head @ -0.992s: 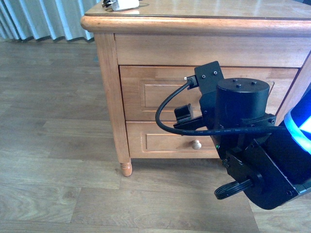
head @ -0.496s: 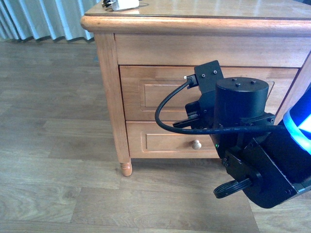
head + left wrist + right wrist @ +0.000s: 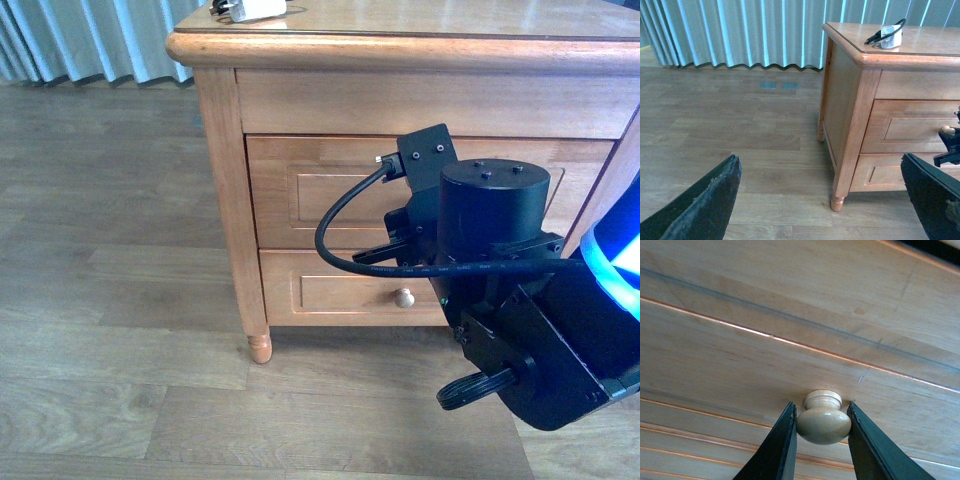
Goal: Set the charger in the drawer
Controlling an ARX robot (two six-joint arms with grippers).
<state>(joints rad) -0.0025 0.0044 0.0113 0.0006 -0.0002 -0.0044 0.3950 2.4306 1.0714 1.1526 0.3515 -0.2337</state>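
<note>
The white charger (image 3: 255, 10) with its black cable lies on top of the wooden cabinet, at its front left corner; the left wrist view shows the charger (image 3: 888, 37) too. The upper drawer (image 3: 330, 190) is flush with the cabinet front. My right gripper (image 3: 822, 421) is shut on the drawer's pale round knob (image 3: 823, 426), one finger on each side. In the front view my right arm (image 3: 495, 260) hides the knob. My left gripper (image 3: 820, 157) hangs open over the floor, left of the cabinet, holding nothing.
A lower drawer (image 3: 340, 292) with its own knob (image 3: 404, 297) sits under the upper one. The cabinet stands on short turned legs (image 3: 260, 348) on a wood-plank floor. Pleated curtains (image 3: 740, 30) hang behind, to the left.
The right gripper's visible finger has drawn inward toward the drawer front, and the wrist has shifted slightly. The drawer and charger have not moved.
</note>
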